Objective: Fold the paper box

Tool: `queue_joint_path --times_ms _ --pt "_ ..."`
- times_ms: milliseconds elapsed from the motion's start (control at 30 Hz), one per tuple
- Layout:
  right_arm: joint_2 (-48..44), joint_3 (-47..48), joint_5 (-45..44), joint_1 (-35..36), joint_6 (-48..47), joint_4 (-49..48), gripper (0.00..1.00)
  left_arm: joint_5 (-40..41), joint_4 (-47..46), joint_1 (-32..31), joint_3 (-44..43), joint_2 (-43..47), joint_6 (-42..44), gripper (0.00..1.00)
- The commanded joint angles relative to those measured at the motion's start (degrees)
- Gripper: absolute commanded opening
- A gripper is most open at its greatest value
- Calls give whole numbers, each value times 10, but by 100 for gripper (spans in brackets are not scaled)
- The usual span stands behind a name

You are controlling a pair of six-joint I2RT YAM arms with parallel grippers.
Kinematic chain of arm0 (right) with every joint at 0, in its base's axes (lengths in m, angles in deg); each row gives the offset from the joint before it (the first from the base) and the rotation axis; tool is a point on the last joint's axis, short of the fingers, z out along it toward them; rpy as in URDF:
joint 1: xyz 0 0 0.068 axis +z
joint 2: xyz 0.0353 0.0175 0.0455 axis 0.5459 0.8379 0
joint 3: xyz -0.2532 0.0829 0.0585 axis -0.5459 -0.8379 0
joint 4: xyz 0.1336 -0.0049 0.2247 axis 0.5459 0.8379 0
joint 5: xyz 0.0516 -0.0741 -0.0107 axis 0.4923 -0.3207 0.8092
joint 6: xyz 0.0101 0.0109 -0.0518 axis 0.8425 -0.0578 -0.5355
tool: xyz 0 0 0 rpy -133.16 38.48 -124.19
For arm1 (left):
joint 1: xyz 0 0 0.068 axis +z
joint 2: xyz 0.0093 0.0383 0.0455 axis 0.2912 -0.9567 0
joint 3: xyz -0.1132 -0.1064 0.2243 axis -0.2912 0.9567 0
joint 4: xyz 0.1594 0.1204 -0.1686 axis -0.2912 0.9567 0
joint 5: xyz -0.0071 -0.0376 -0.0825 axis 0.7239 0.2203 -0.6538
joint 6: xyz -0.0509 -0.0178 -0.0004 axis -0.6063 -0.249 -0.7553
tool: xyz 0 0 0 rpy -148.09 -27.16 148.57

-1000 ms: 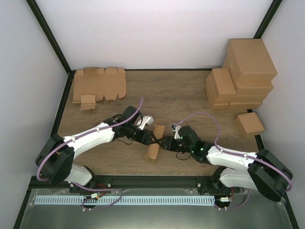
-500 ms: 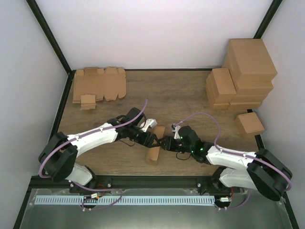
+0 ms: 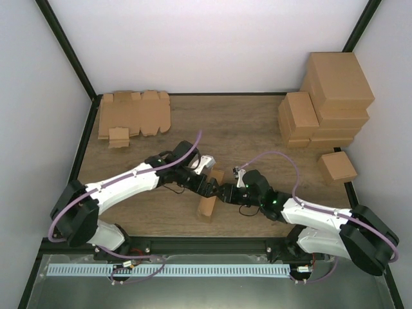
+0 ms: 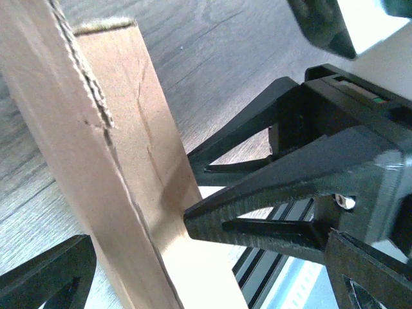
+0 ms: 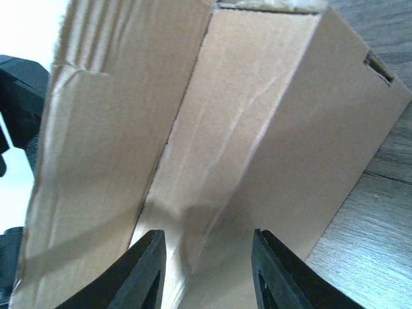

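The paper box (image 3: 208, 196) is a narrow, part-folded brown cardboard piece standing on the wooden table between my two grippers. In the left wrist view it rises as a tall strip (image 4: 129, 193). My left gripper (image 3: 206, 184) (image 4: 136, 232) is open wide and straddles it, and its right finger (image 4: 257, 219) is clear of the box's side. In the right wrist view the box (image 5: 257, 129) fills the frame with its creased panels. My right gripper (image 3: 224, 192) (image 5: 207, 235) is at the box's right side, jaws part-way apart, with its tips close against the wall and nothing pinched between them.
Flat cardboard blanks (image 3: 134, 114) lie at the back left. A stack of brown cartons (image 3: 328, 96) stands at the back right, with a small closed box (image 3: 337, 167) in front of it. The black frame rail (image 3: 212, 243) runs along the near edge.
My left gripper has opened wide around the box and its wrist has shifted slightly to the right. The right gripper and the box have stayed about where they were.
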Motion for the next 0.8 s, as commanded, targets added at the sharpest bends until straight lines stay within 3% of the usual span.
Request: queue_joint_path --times_ms 0,200,400,633,767 --pt "-30 5 -19 4 -1 25 40 28 16 -3 -17 50 -13 100" --pt "-71 37 -60 4 -45 108 51 78 53 -3 -10 77 -11 100" --pt "-96 99 -109 -20 -162 208 53 115 81 -3 -11 137 -36 100" --pt "-23 178 -52 -122 -346 221 52 95 99 -3 37 254 -125 99" --pt "32 221 30 -143 -511 213 55 65 105 -14 78 320 -197 98"
